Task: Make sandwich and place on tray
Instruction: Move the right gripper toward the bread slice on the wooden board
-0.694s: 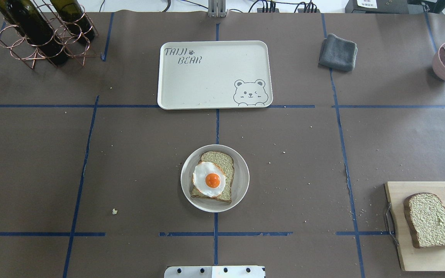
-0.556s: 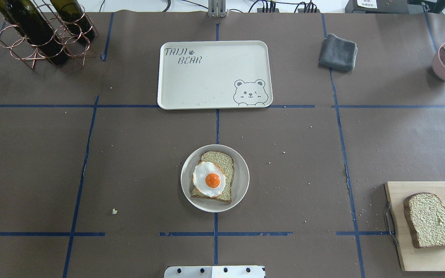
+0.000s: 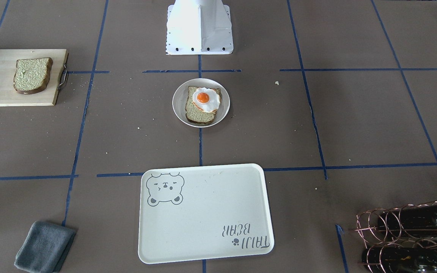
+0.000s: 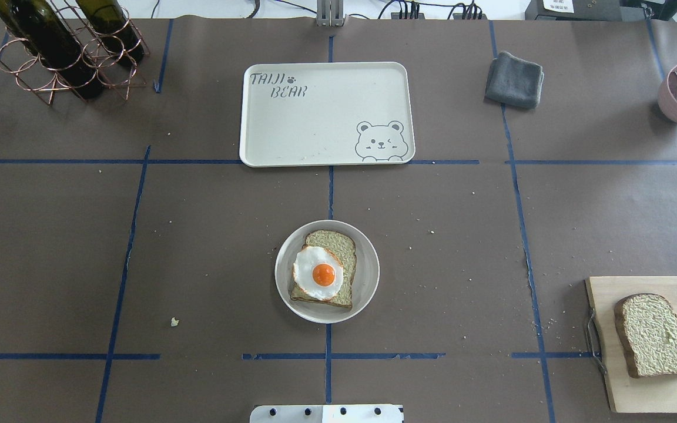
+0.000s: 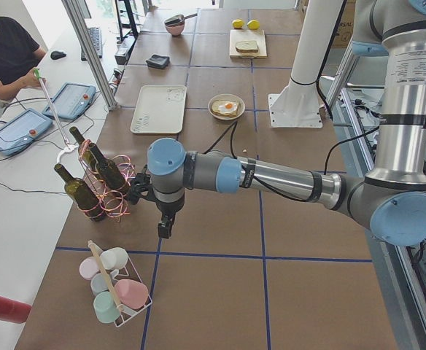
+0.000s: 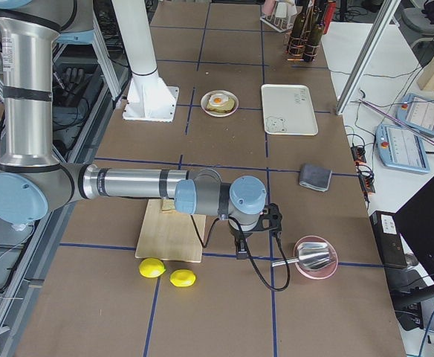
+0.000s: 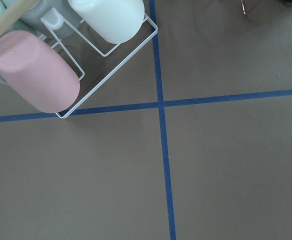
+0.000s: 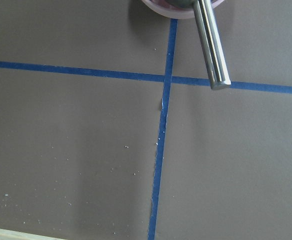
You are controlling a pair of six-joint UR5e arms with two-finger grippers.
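**Half built, tray bare, both arms parked wide**

Starting wide: brown tabletop [image 4: 197, 235] gridded in blue tape, and no arm anywhere near the food.

Left arm [image 5: 271, 175] out at the far left end, wrist pointing down at bare paper between the wine rack [image 5: 103, 182] and the cup rack [image 5: 118, 292]. Left jaws caught only in the side view, so cannot tell whether apart or together.

Same story for the right arm [image 6: 135, 182], stretched past the cutting board [image 4: 656, 393] toward the pink bowl [image 6: 315, 256]. Right jaws wide apart.

On to the tray [image 4: 327, 111]: cream, bear face in one corner, lying across the centre line on the far side from the robot's base. Nothing on it.

Closer to the base, round plate [image 4: 368, 276], well apart from the tray. Lower slice [image 4: 338, 244] lying flat in it.

Over on the robot's right, second slice [image 4: 654, 335] flat on the cutting board, well apart from the plate.

Smallest of all, the egg [image 4: 318, 273], resting yolk-up on the lower slice and sitting off-centre toward one edge.

Reads as two layers of three stacked. Left to do, by the look of it: fetch the second slice, cap the egg, then carry the whole stack across to the tray.
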